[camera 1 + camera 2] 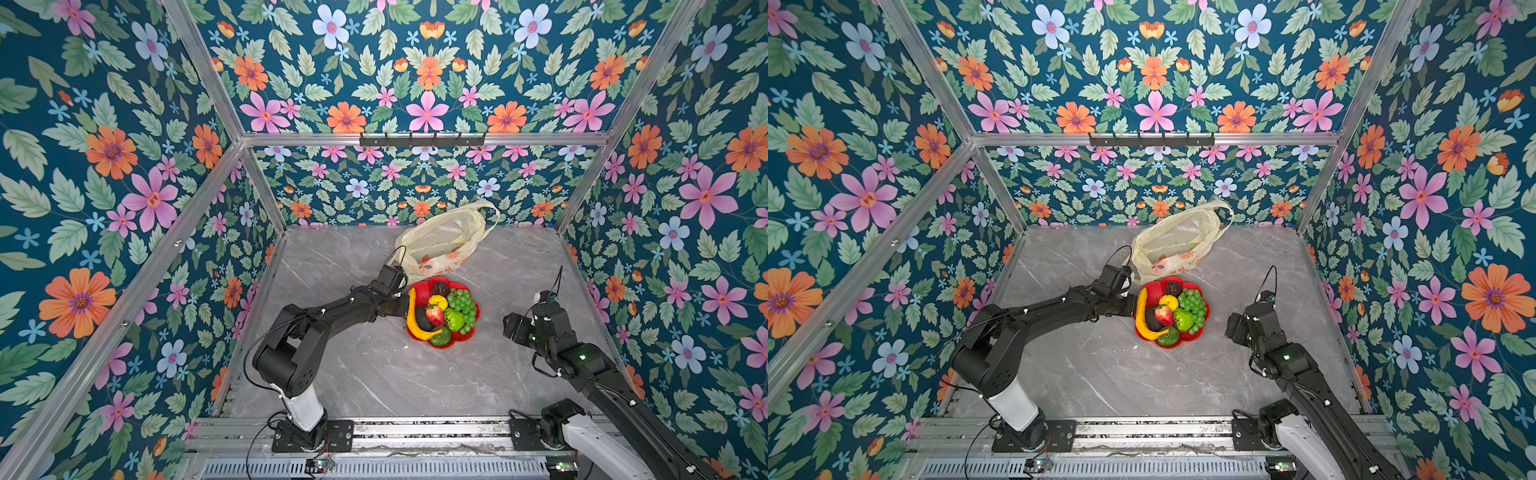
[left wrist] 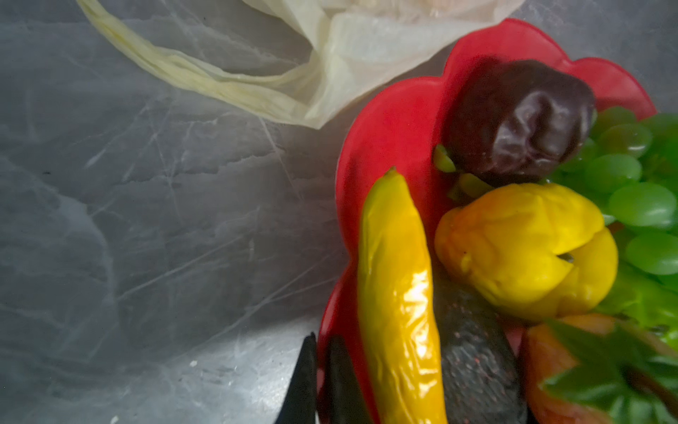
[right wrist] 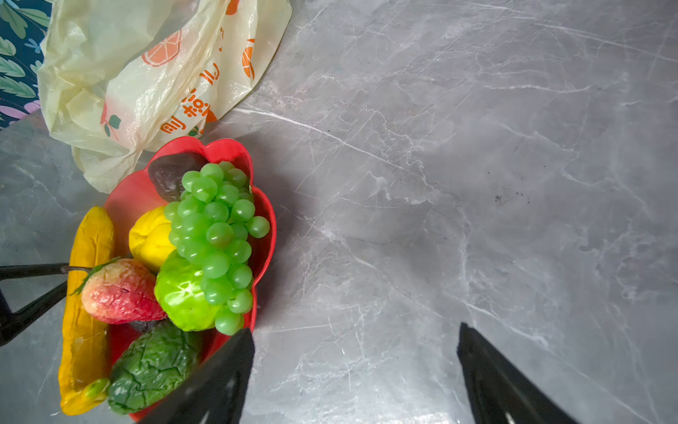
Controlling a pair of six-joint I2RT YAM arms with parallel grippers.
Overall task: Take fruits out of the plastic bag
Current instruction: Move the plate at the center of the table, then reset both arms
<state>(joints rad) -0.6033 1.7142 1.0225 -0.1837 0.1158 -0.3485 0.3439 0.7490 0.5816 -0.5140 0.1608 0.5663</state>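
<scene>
Lying now: the fruits [image 1: 442, 311] are heaped on a red plate [image 3: 266, 257] about the middle of the surface [image 1: 374, 374]. None shows in the plastic bag [image 1: 444, 241], which slumps slack by the far edge with its near end touching the plate's far rim. Its inside is only partly visible.
Count: one banana [image 1: 412, 320], one grape bunch [image 1: 463, 305], one strawberry [image 1: 435, 314], one lemon [image 1: 438, 302], one green apple [image 1: 454, 319], one green avocado [image 1: 441, 336], one dark avocado and one mangosteen, making eight fruits; one bag, one plate.
Banana axis: it runs far-to-near along the plate's rim on the side of the left edge.
Left pincer [image 2: 323, 341]: the tips are nearly together, just beside the banana at that rim, pointing across its long axis. A sliver of red shows between them; whether they nip the rim I cannot tell.
Right pincer [image 3: 354, 381]: spread wide and holding nothing, over bare surface between the plate and the right edge, well apart from the bag.
Bearing: from both pincers the bag lies beyond the plate, toward the far edge. The left one is nearer, with a bag handle [image 2: 205, 80] close beside it.
Stage: judged near its end; what seems left is checking the bag for a hidden fruit.
</scene>
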